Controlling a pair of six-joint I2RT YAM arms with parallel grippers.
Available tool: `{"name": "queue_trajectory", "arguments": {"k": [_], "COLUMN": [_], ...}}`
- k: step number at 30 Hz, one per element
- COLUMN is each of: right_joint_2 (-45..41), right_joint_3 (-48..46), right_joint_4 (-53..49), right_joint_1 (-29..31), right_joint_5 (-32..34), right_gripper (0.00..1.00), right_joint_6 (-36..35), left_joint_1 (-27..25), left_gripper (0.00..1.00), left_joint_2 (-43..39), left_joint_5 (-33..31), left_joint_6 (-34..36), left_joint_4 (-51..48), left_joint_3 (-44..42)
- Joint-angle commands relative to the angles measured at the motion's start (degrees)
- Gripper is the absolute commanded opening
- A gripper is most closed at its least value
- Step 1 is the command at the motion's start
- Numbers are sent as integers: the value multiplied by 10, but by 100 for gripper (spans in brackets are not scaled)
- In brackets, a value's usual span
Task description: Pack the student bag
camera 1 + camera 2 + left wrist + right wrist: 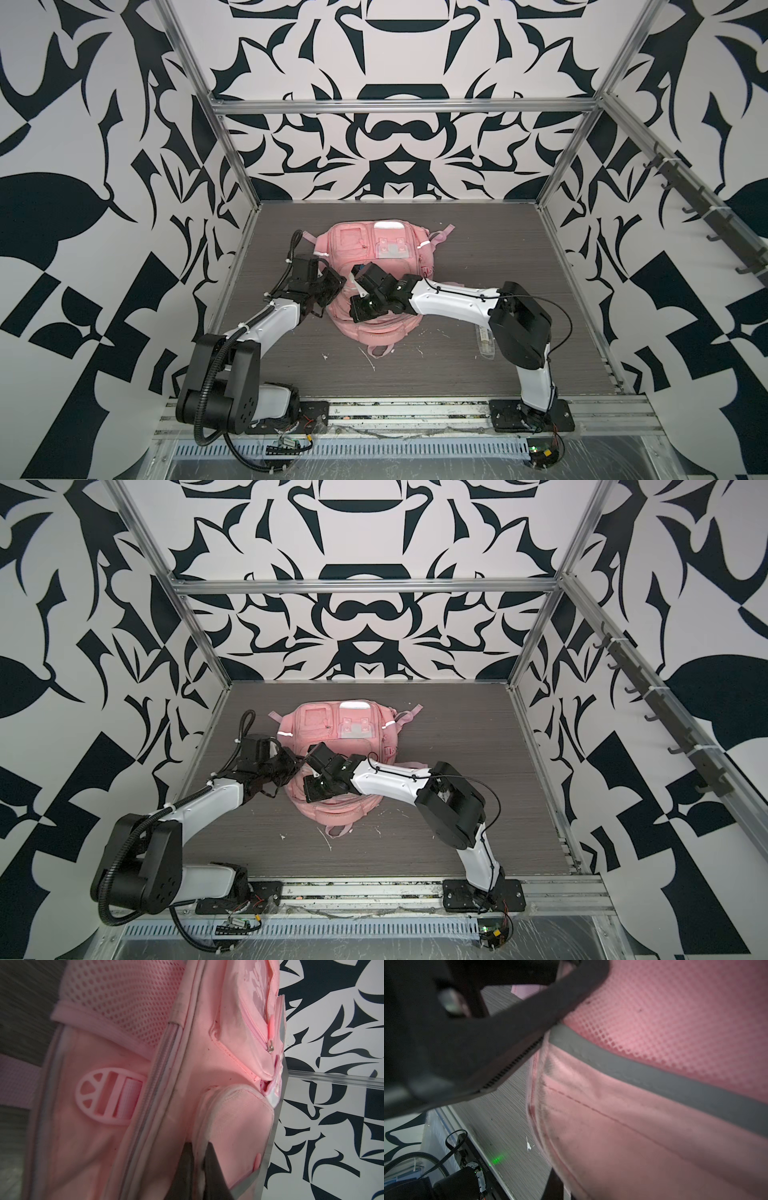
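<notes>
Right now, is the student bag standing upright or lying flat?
Lying flat. In both top views the student bag rests on the table, front pockets and clear patch facing up.

From my console the large pink fabric backpack (345, 253) reads as matt woven cloth, scuffed grey along its seams. Toward its twelve o'clock end a clear plastic patch (388, 249) shines glossy. In the left wrist view I see an open pink mesh side pocket (124, 1001), a smooth pale pink moulded plastic strap buckle (87, 1095) and a bright metal zip pull (270, 1049). The grey reflective strip (654, 1076) looks dull and slightly wrinkled. The grey wood-grain tabletop (478, 270) is matt, with silvery metal frame rails (399, 107) at twelve o'clock. The right arm's white shell (449, 299) is smooth glossy plastic.
</notes>
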Motion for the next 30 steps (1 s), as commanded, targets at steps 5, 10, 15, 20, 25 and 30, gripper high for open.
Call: {"name": "queue_trajectory", "arguments": {"k": [5, 10, 15, 20, 25, 30], "right_joint_2": [-111, -191, -247, -257, -241, -203], "right_joint_3": [-111, -202, -262, -278, -286, -246], "right_joint_4": [52, 54, 34, 2, 21, 30], "right_joint_1": [-15, -49, -100, -114, -109, -84], "right_joint_5": [-8, -16, -28, -34, -63, -72], "right_gripper": [0, 0, 0, 0, 0, 0], "right_joint_6": [-14, -12, -22, -39, -31, -28], "left_joint_1": [-10, -10, -23, -90, -110, -120], "left_gripper": [45, 50, 48, 45, 44, 42], "left_joint_2": [-10, 12, 102, 162, 191, 203], "left_joint_5": [9, -7, 49, 71, 80, 88], "left_joint_6": [76, 121, 141, 157, 155, 140], "left_joint_4": [-82, -119, -117, -110, -102, -86], "left_joint_3": [56, 91, 150, 205, 216, 215]}}
